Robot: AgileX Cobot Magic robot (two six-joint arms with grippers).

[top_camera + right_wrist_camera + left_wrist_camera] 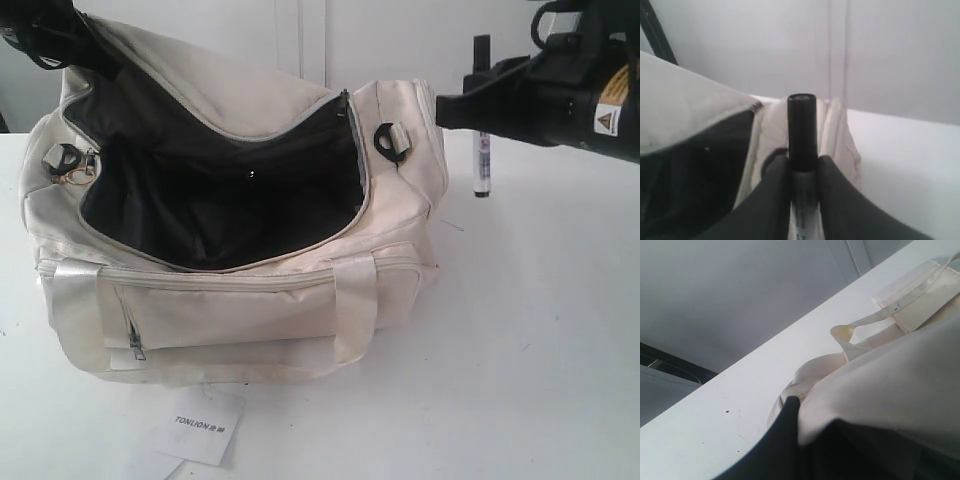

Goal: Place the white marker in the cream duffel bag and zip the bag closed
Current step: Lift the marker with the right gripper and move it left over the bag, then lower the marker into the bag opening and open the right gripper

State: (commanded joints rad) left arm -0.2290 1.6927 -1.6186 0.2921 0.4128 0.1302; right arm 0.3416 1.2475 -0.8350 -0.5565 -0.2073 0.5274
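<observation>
Exterior view: bag sat on the bench, top zipper undone, mouth gaping, dark lining showing. Marker hung upright just off the bag's end on the right arm's side, clear of the bench and not over the mouth. Right gripper was clamped on the upper barrel, black cap up. Paper tag lay on the bench in front of the bag.

Handling, as I judged it: marker light, stiff and smooth-barrelled, apt to pivot or slip in a narrow pinch if it brushed the bag's rim. A hold on the barrel looked sound. Bag soft and slack; the mouth would sag unsupported, and zipping would want the fabric held taut.

Right wrist view gave what the exterior could not: both fingers pressed on the barrel just under the cap, with the bag's end panel directly beyond. Left wrist view showed only one dark finger against cream fabric, plus a webbing handle. Left gripper sat at the bag's far corner by the raised flap; pinching it or not, I could not tell.
</observation>
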